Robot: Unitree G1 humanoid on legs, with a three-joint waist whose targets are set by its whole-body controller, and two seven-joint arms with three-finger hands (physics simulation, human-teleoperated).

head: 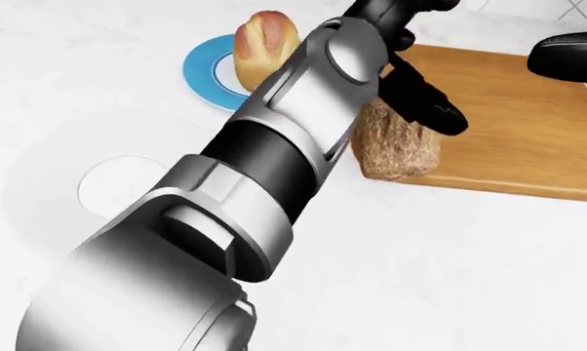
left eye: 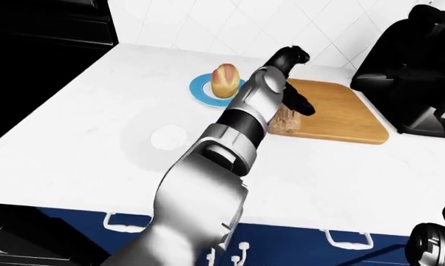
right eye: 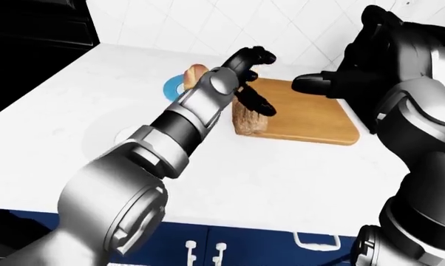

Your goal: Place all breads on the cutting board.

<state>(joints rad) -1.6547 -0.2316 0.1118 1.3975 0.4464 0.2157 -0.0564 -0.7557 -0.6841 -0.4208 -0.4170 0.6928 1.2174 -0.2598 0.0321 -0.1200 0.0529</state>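
A wooden cutting board (left eye: 341, 116) lies on the white counter. A brown bread loaf (head: 401, 150) stands on the board's left edge. A golden roll (left eye: 224, 80) sits on a blue plate (left eye: 199, 88) to the left of the board. My left hand (head: 415, 80) hovers just over the loaf with its black fingers spread open, one finger (head: 440, 110) reaching across the loaf's top. My right hand (right eye: 322, 83) is raised above the board's right part, open and empty.
The white counter (left eye: 97, 127) runs to a tiled wall at the top. Blue cabinet fronts with white handles (left eye: 348, 238) lie below its near edge. A dark opening (left eye: 37, 33) is at the upper left. A white plate lies on the counter.
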